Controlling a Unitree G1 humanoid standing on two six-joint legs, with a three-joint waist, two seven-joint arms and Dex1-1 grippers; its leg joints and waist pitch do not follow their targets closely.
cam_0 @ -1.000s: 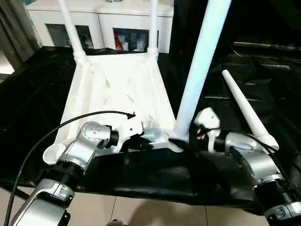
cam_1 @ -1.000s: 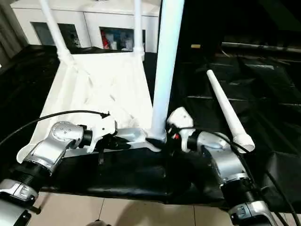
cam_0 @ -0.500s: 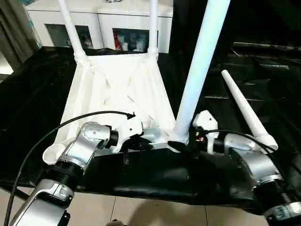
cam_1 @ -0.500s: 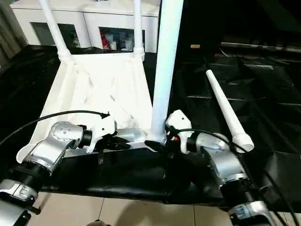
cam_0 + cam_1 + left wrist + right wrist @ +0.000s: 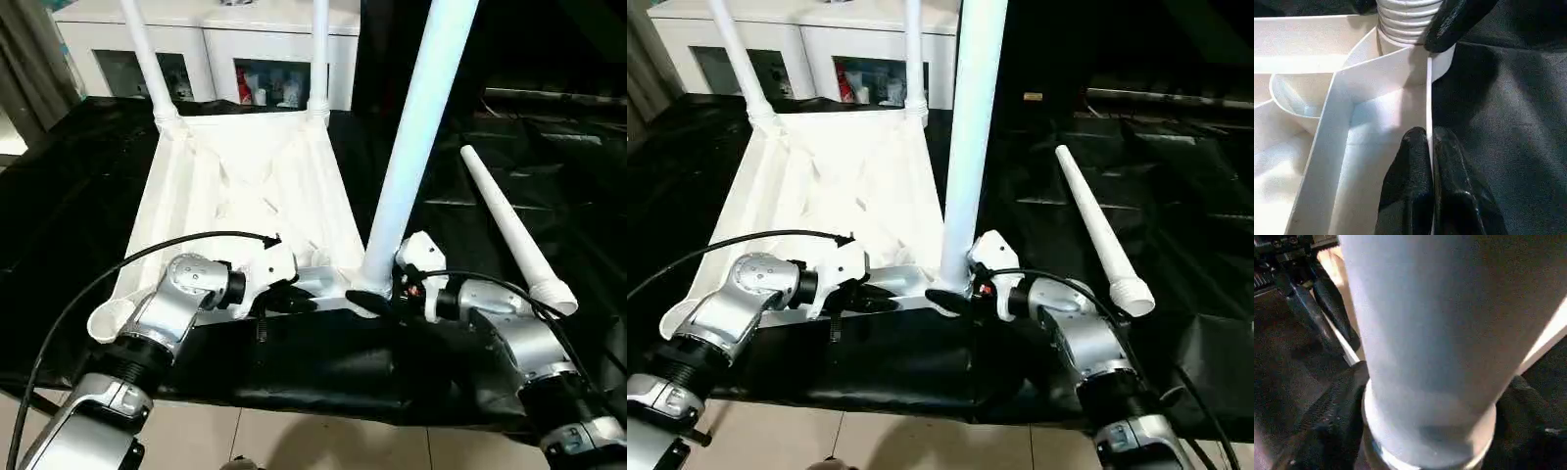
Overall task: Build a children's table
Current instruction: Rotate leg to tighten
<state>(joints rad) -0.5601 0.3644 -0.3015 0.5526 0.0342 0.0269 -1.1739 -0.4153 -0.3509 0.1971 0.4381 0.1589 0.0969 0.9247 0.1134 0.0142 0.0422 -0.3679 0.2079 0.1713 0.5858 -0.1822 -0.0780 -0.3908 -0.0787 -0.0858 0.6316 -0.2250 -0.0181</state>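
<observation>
tabletop (image 5: 245, 186) lies underside up on the cloth-covered surface (image 5: 549, 166), the left gripper (image 5: 284, 297) clamped on its near rim. right of that claw, a leg (image 5: 416, 137) rises from the near right corner socket, with the right gripper (image 5: 384, 297) at its base, one finger on each side. two legs (image 5: 147, 59) stand in the far corners, beyond both claws. a loose leg (image 5: 514, 230) lies right of the right claw. a cabinet (image 5: 216, 49) stands behind the tabletop.

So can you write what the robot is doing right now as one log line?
left gripper: shut on tabletop rim | right gripper: around near leg base | loose leg: lying on cloth
</observation>
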